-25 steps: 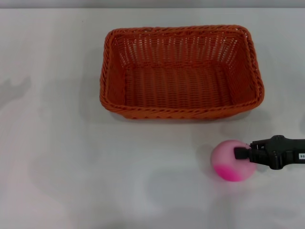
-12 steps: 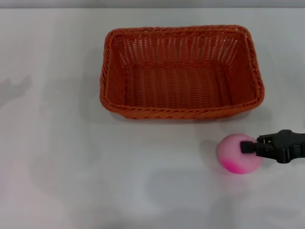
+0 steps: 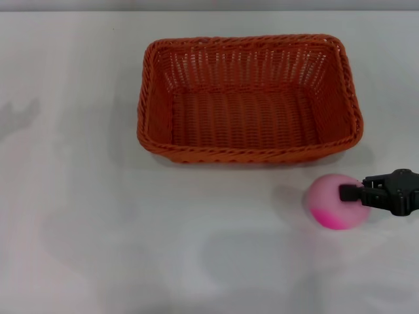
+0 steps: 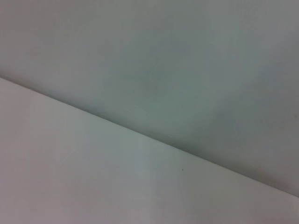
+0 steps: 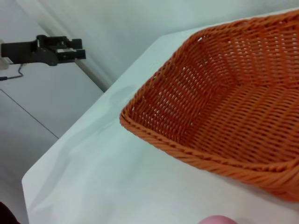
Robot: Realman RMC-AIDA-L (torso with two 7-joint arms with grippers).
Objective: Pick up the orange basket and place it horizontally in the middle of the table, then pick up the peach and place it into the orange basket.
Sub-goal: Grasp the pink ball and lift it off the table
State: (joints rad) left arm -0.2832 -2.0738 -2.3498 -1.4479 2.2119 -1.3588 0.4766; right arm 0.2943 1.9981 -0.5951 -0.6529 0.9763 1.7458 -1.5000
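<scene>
The right pincer (image 3: 353,193) holds the peach (image 3: 336,201) and has slid it toward the worktop's (image 3: 78,216) right edge and nearer the orange basket (image 3: 249,98).

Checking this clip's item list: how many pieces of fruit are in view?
1. The peach is off the table, clamped in the right gripper, in front of the orange basket near its right corner. The basket holds none; nothing looks hidden.
</scene>
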